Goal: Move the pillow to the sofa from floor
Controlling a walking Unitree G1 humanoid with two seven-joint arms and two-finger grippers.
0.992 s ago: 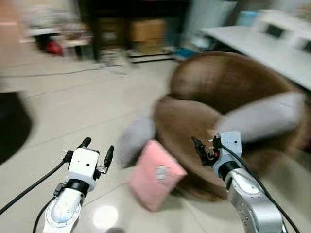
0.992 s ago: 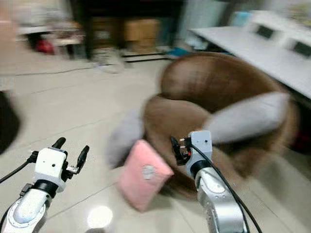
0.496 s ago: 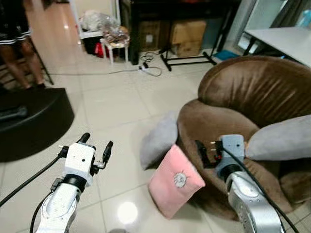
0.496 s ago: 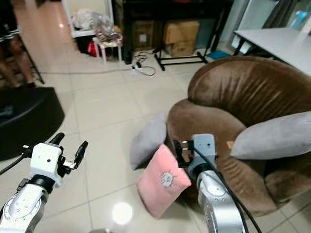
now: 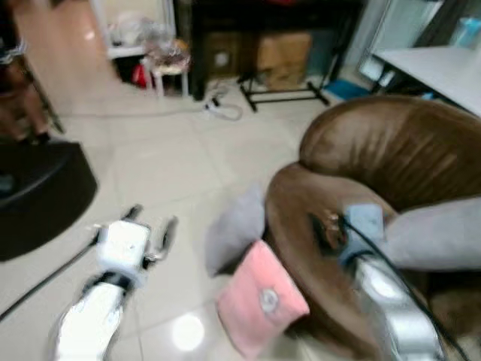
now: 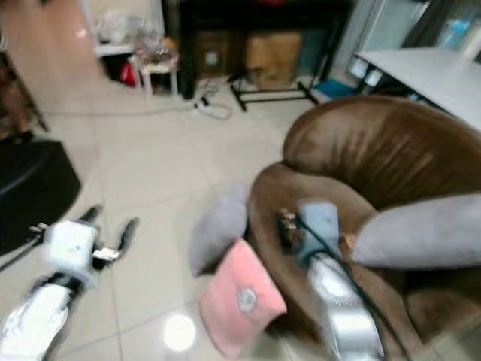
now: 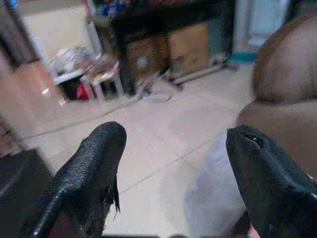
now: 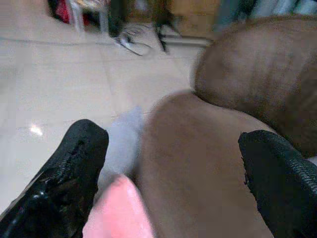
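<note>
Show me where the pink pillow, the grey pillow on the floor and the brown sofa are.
pink pillow [image 5: 261, 304]: left eye view, middle of its face.
grey pillow on the floor [image 5: 234, 229]: left eye view, its centre.
brown sofa [image 5: 391, 150]: left eye view, on the backrest.

glossy tiled floor [image 5: 158, 162]; velvety brown cloth sofa [image 5: 391, 150]; soft pink cloth pillow [image 5: 261, 299]

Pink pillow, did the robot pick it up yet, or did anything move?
Not yet. The camera itself shifted, not the things. The pink pillow still leans on the brown sofa beside the grey pillow. Left gripper and right gripper stay open, holding nothing.
</note>
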